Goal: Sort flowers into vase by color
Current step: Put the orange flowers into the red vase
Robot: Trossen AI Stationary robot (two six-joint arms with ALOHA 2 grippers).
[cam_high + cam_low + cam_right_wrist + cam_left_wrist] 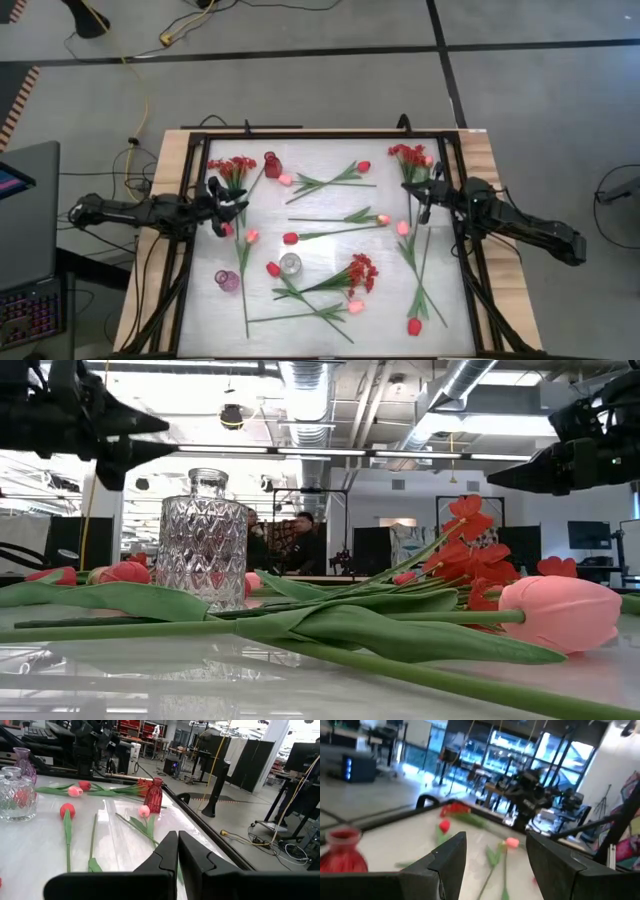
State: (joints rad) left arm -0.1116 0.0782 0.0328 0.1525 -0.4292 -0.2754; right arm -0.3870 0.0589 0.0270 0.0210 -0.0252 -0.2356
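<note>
Flowers lie scattered flat across the white table [330, 235]; none stands in a vase yet, so sorting looks barely begun.

Left gripper [222, 203]: fingers part open, nothing between them, hovering above the table's left edge, near a spray of red blossoms [232, 168] and a pink tulip [251, 236]. Parted fingers suggest it is set up for a pick.

Right gripper [424, 197]: fingers pressed together, empty, hanging above the right edge beside a second red spray [410, 155]. Moving, over the flowers at the work area's right side.

Vases, all upright:
- red vase [272, 165], far side, just beside the left red spray
- clear glass vase [290, 264], centre near side
- purple vase [228, 280], near-left

Flowers: a red tulip [290, 238] at centre, its stem running right toward a pink bud [383, 219]; a third red spray [360, 272] right of the clear vase; another red tulip [414, 326] at the near-right.

Judgement: colours are mixed and stems cross, so a lifted stem may drag its neighbour. Red vase presumably takes red blooms.
</note>
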